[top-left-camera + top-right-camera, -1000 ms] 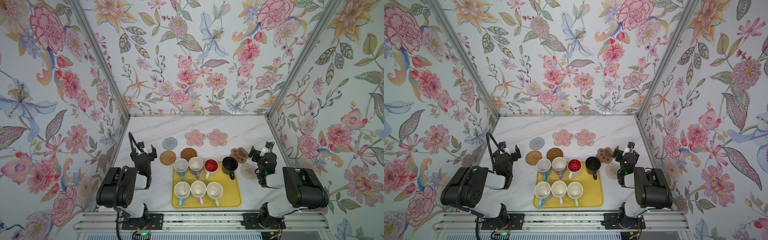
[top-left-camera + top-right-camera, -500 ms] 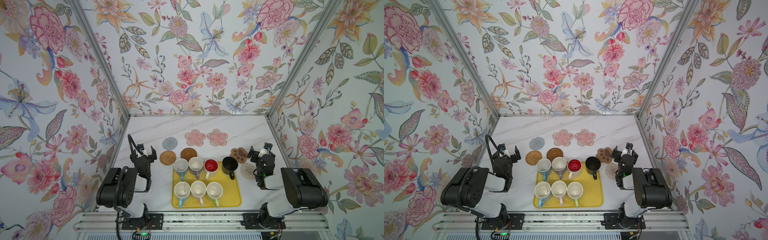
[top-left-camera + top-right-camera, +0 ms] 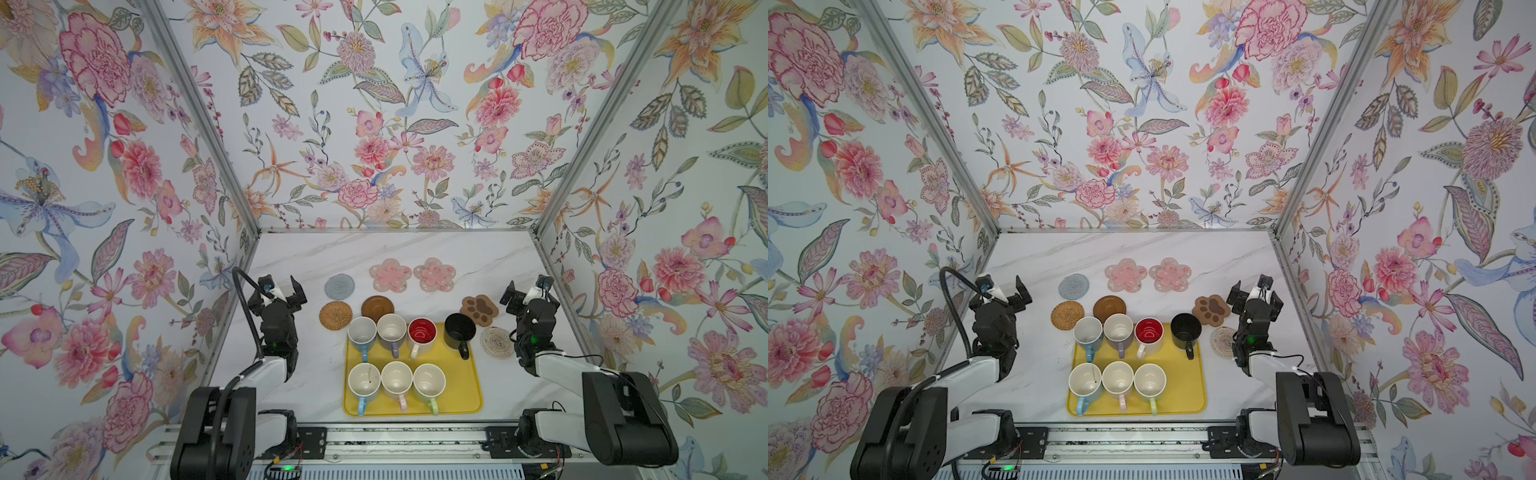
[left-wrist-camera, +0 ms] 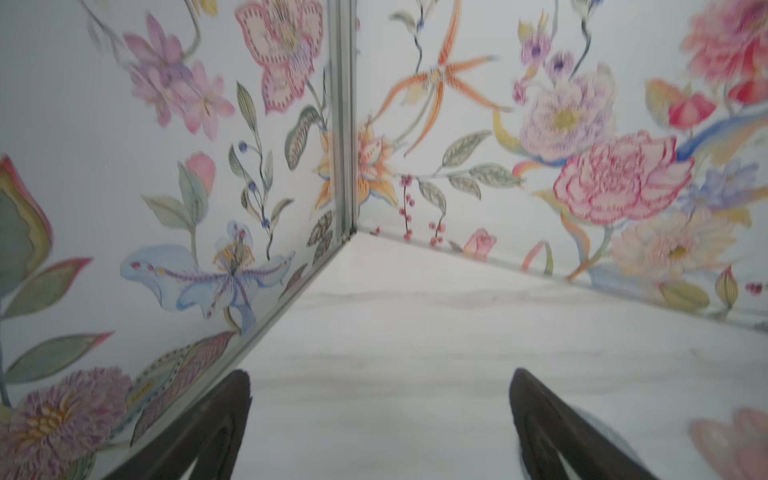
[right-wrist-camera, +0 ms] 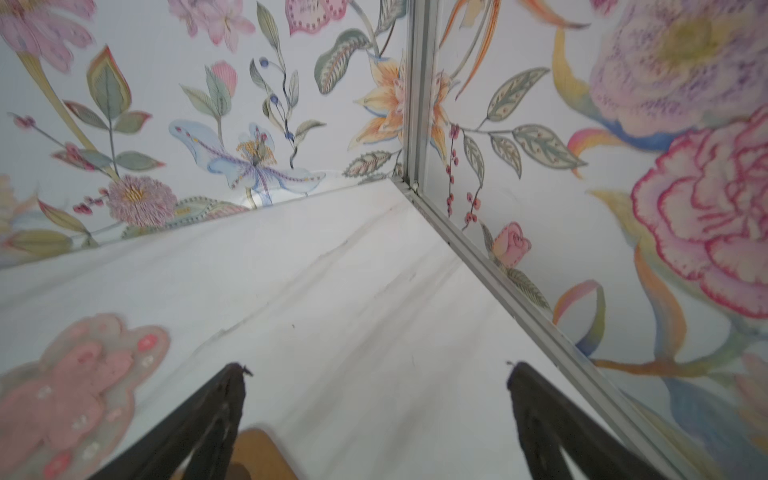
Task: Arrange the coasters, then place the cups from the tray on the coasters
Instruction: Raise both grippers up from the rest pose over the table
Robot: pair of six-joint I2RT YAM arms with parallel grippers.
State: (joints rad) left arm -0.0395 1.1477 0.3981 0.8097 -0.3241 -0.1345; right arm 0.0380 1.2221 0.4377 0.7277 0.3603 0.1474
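Note:
Seven cups stand on the yellow tray (image 3: 462,388): a blue one (image 3: 362,332), lilac (image 3: 392,328), red-inside white (image 3: 422,332) and black (image 3: 459,330) at the back, three more in front. Coasters lie behind and beside it: grey-blue knit (image 3: 340,286), two pink flowers (image 3: 390,274), wooden disc (image 3: 377,306), rattan (image 3: 335,315), paw (image 3: 479,308), rope spiral (image 3: 496,341). My left gripper (image 3: 282,286) (image 4: 380,382) hangs open and empty left of the rattan coaster. My right gripper (image 3: 527,289) (image 5: 376,374) hangs open and empty right of the paw coaster (image 5: 262,453).
Flowered walls close in the marble table (image 3: 395,249) on three sides. The left arm stands close to the left wall and the right arm close to the right wall. A metal rail (image 3: 399,436) runs along the front edge.
Both grippers have moved a little toward the back of the table, still open. Cups and coasters have not moved.

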